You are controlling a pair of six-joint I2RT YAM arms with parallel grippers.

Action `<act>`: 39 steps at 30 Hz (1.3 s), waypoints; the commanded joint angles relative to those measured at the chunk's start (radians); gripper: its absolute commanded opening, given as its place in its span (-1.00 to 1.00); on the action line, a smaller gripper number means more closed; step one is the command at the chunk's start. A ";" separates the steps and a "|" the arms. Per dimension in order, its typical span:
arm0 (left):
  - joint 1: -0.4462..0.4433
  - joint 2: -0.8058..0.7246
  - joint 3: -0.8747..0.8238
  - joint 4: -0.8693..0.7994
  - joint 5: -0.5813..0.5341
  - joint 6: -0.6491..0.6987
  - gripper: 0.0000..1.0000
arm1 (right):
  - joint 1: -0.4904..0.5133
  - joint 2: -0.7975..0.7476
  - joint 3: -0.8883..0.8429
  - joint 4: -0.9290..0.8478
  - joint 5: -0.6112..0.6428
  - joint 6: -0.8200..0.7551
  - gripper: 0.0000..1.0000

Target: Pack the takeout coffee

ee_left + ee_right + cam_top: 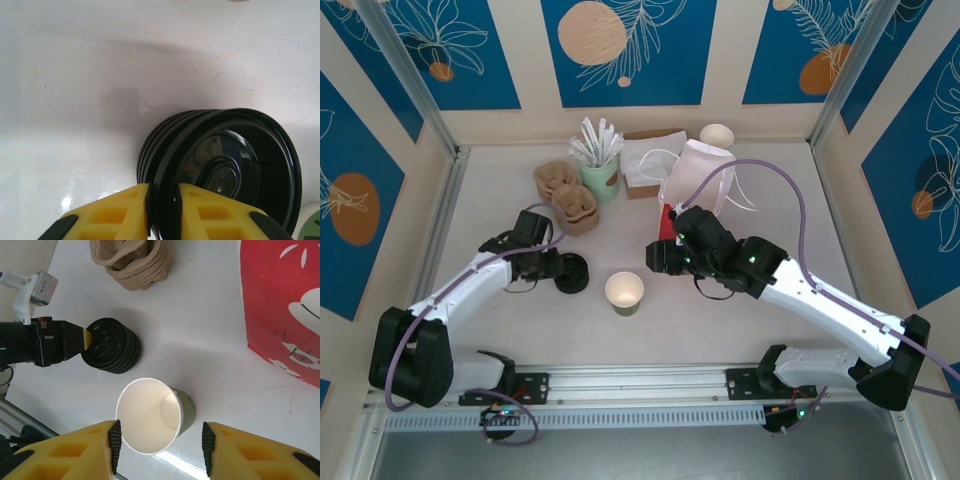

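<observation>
The lidless takeout coffee cup [624, 293] is stood upright at mid-tabletop [720, 330]. In the right wrist view it is framed by the half-open fingers of the right gripper [161, 440]. The rim of a tilted black lid [235, 165] is between the closing fingers of the left gripper [162, 205], atop the lid stack [149, 150] near the cup.

Paper cup [152, 415]: pale green outside, plain white inside. Stacked lids [225, 165] glossy black; bag [282, 305] red with white cartoon print; pulp carriers [131, 260] tan; table [490, 190] white. Left gripper [163, 210] and right gripper [160, 442] have yellow fingers with black pads; walls [460, 50] cream with blue panels, orange discs, white leaf outlines.
</observation>
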 commanded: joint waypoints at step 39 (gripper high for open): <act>-0.281 -0.222 0.438 -0.329 -0.050 -0.008 -0.74 | 0.042 0.124 0.230 0.091 -0.238 0.067 0.10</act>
